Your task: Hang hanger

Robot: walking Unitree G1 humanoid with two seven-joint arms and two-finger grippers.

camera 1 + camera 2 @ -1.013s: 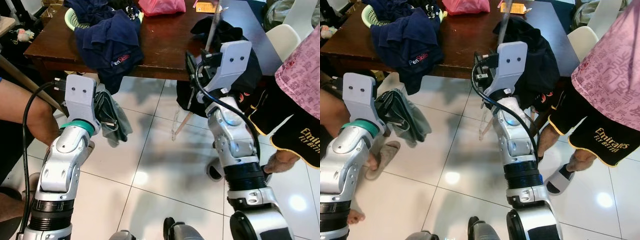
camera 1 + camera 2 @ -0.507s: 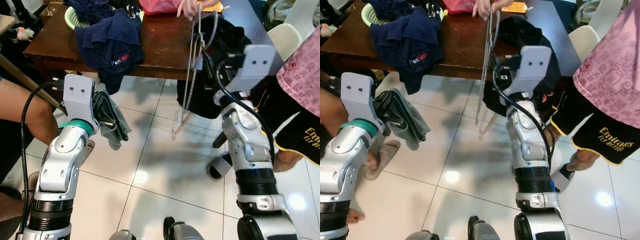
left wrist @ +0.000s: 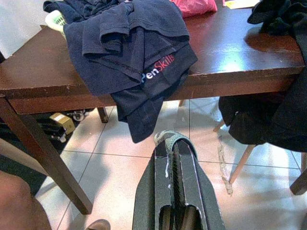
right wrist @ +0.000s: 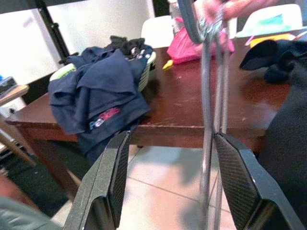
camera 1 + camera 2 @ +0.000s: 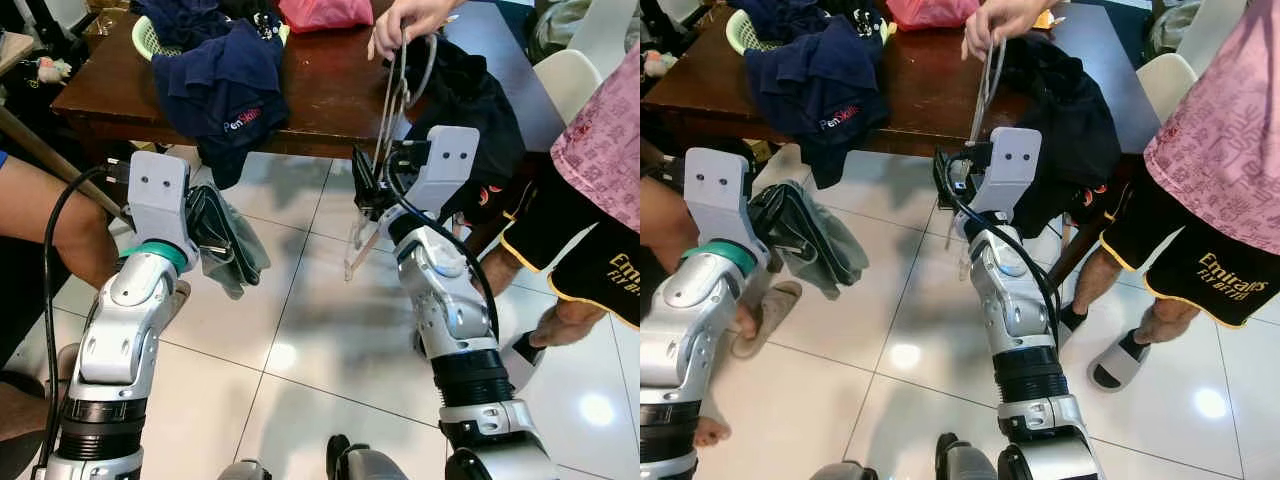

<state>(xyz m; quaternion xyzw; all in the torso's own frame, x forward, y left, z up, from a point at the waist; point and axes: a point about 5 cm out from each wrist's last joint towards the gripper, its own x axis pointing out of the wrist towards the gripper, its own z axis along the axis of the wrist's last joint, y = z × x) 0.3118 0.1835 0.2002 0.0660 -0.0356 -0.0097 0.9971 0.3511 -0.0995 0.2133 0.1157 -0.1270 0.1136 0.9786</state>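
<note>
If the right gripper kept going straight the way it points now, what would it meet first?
Probably the wire hanger dangling from the person's hand: it hangs just ahead of the open right gripper, nearer one finger. Behind it stands the table. Depth is uncertain.

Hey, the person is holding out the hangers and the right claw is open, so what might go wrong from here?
1. The right claw is open, with the hangers just inside one finger. If it shuts like this, it may only pinch them at the edge and let them slip.
2. The hand grips the hangers close above the claw, so it could get knocked or pinched.
3. The left claw is shut on a grey cloth; the cloth could snag on the hangers during hanging.
</note>
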